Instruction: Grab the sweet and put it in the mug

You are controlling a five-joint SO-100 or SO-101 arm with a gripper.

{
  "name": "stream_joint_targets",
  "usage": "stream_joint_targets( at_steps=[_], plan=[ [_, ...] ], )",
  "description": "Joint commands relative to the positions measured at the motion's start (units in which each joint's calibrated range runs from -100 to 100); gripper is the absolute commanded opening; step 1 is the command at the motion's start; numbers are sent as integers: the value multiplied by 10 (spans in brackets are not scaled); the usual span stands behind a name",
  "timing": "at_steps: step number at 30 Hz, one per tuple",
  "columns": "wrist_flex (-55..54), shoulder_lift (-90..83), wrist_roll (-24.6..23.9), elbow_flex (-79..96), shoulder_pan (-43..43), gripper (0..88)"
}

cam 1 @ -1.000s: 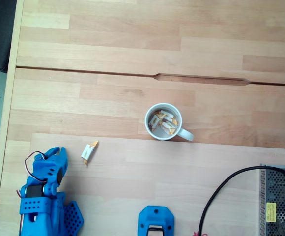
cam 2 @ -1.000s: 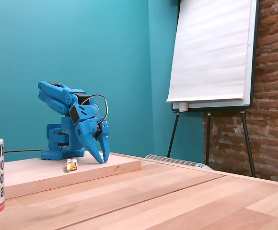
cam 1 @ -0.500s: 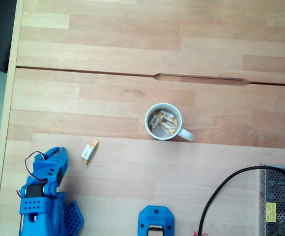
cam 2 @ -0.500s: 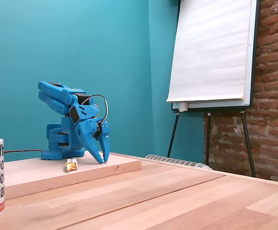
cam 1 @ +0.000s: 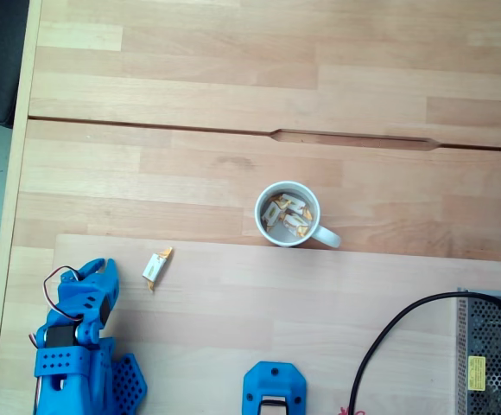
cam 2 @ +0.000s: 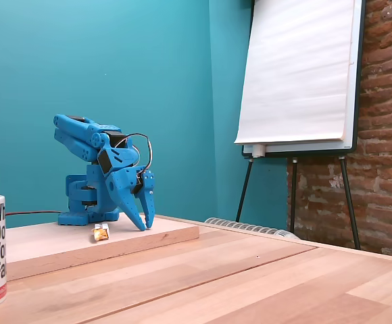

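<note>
1 sweet (cam 1: 155,267) on board, 1 mug (cam 1: 287,213) w/ several inside.

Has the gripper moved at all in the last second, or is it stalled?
No. In both fixed views the gripper sits at the same spot beside the sweet on the raised board, with the mug unchanged too.

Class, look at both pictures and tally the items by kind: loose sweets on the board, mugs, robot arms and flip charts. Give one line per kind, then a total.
Loose sweet: 1
Mug: 1, holding further sweets, too jumbled to count
Robot arm, gripper hanging empty: 1
Flip chart: 1
Total: 4
</note>
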Motion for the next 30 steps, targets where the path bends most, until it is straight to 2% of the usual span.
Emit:
stream_joint_targets(
  at_steps=[1, 30],
  plan=[
    [5, -1, 1, 11, -6, 38],
    [5, 1, -4, 11, -3, 32]
  ],
)
